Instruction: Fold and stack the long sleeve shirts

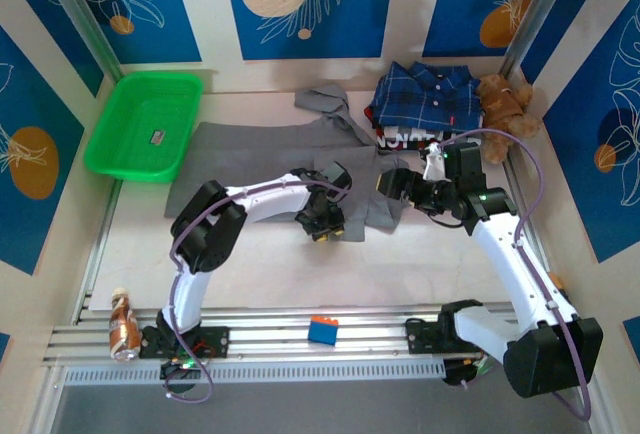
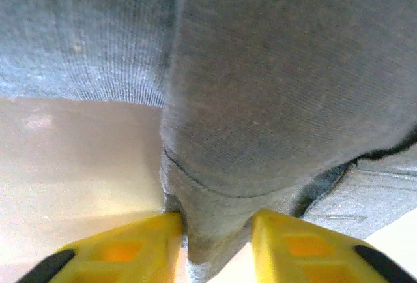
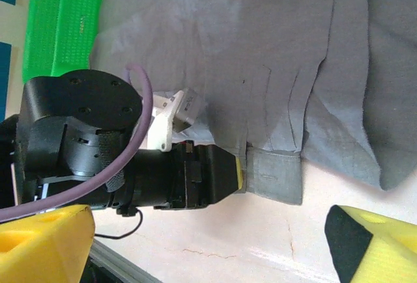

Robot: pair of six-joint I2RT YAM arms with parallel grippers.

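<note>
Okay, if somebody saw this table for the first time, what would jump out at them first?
The big grey shirt spread across the middle of the table, with the left gripper at its near edge, jaws closing on a fold. Next, the bright green tray at the far left and the plaid shirt at the far right.

Large white lettering on the dark shirt under the plaid one
</note>
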